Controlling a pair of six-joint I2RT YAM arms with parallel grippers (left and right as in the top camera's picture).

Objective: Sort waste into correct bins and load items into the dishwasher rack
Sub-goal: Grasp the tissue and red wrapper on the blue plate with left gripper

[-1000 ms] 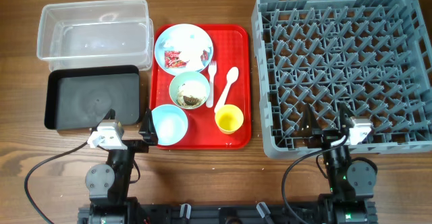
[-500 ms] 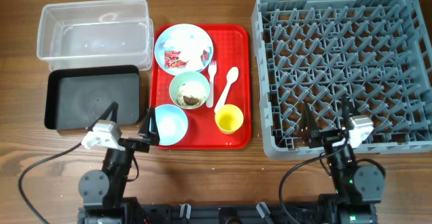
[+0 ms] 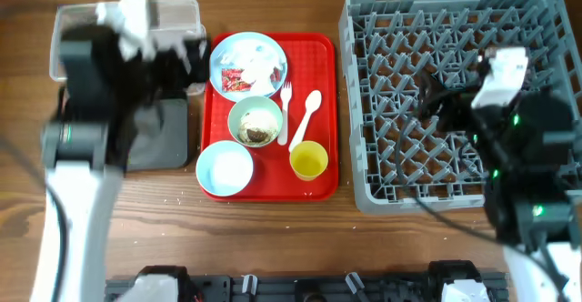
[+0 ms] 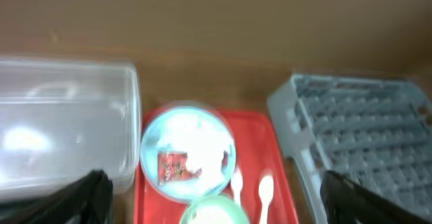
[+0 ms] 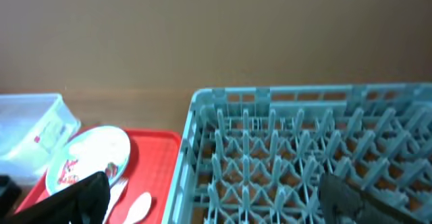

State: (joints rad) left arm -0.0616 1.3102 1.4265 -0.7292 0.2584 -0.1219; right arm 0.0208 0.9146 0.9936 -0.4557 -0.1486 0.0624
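Two grippers, both empty: left gripper (image 4: 214, 180) spread wide above the far left of the table, right gripper (image 5: 212, 180) equally wide above the large grey plastic dishwasher rack (image 3: 382, 29) at right. Rack shows no load. Clear plastic rectangular tub (image 3: 177, 15) looks bare; shallow black rectangular tray (image 3: 168, 134) mostly hidden under the left arm. On the flat red tray (image 3: 323, 84): light blue round plate (image 3: 259, 52) carrying crumpled red and white wrappers (image 3: 238, 79), pale green bowl (image 3: 255, 121) with brown scraps, light blue bowl (image 3: 225, 168), small yellow cup (image 3: 308, 161), white plastic fork (image 3: 285, 111), white plastic spoon (image 3: 309, 111). Judged: nothing sorted or racked; all remains.
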